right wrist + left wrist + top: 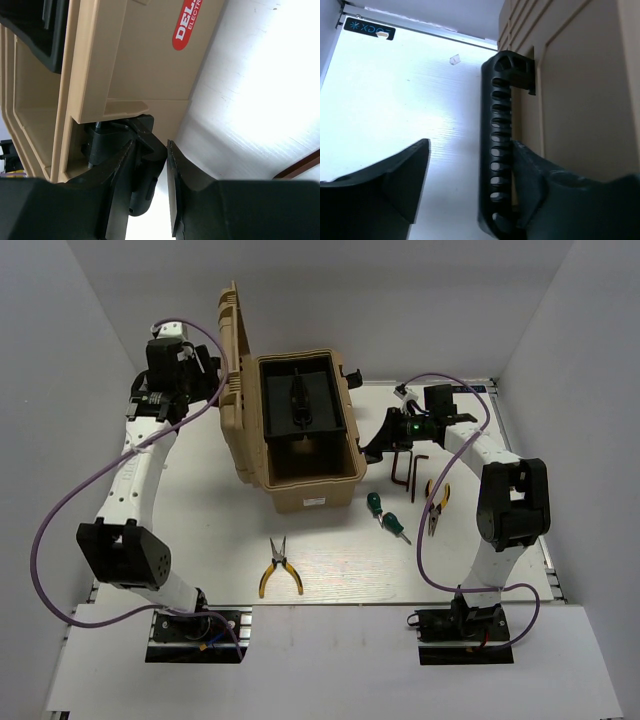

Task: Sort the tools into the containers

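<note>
Tan plastic, the toolbox (310, 490) stands open mid-bench (330, 575), its lid (235, 380) upright on the left and the black tray (300, 400) showing inside; I can make out no tool in it. All seven tools lie on the bench: near pliers (280, 565) in front of the box, and to its right the two screwdrivers (386, 513), the hex keys (405, 470) and the right pliers (437, 502). So the sorting looks not yet begun. The left claw (470, 150) is behind the lid, spread wide and holding nothing, with the lid's black handle (495, 150) inside the gap and hard against one finger (540, 185). The right claw (150, 147) is at the box's right side, fingers drawn nearly together on the black latch (145, 150), which fills the gap between them. The risks, as I judge them, come from both claws being hooked into the box, not the tools. If the right arm pulls away without letting go first, the latch would drag the box sideways, toward the hex keys and screwdrivers just beside it, and could scatter them. If the left arm lifts or swings with the handle caught on that finger, the lid could be pushed over and drop shut, or the whole box could tip. A shut lid would block every drop-off to come
</note>
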